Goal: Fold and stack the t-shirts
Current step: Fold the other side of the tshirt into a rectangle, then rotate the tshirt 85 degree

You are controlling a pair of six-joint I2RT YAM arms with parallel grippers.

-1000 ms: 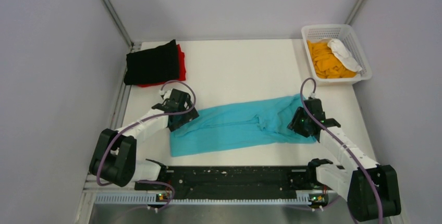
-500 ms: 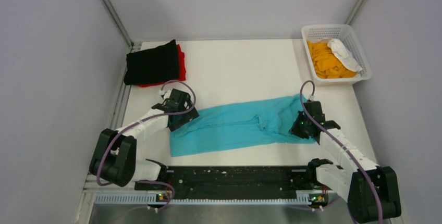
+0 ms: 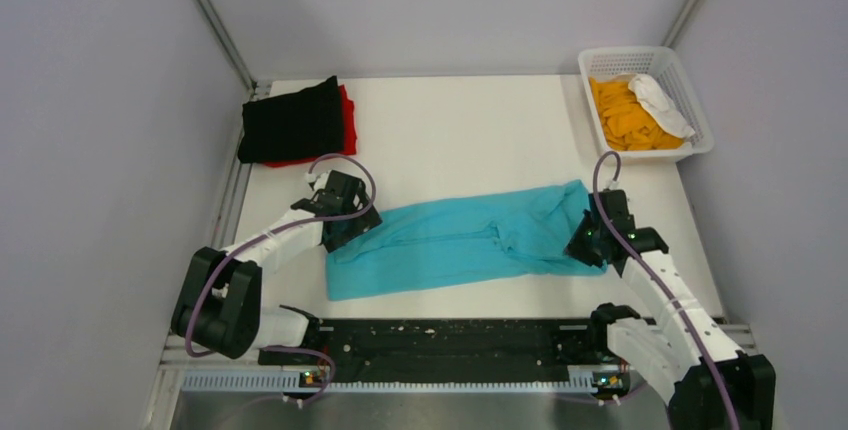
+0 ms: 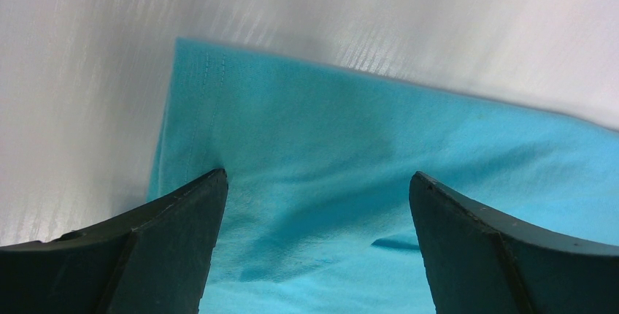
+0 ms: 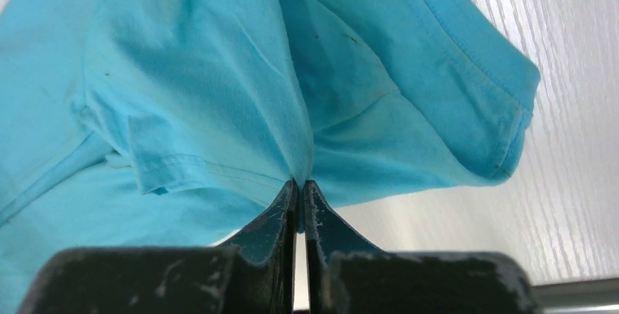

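The turquoise-blue t-shirt (image 3: 460,240) lies folded lengthwise as a long strip across the table's middle. My left gripper (image 3: 345,220) is open over its left end, the fingers (image 4: 160,248) straddling the cloth (image 4: 328,153) near its hemmed corner. My right gripper (image 3: 590,242) is shut on the shirt's right end, pinching a fold of cloth (image 5: 299,139) and lifting it a little. A folded black t-shirt (image 3: 292,122) lies on a red t-shirt (image 3: 347,115) at the back left. An orange t-shirt (image 3: 625,115) sits in the basket.
A white lattice basket (image 3: 694,113) stands at the back right corner, with white cloth (image 3: 660,102) on the orange one. Grey walls enclose the table on three sides. A black rail (image 3: 450,340) runs along the near edge between the arm bases.
My right gripper has moved up a little, lifting the pinched cloth with it. The left gripper has not moved.
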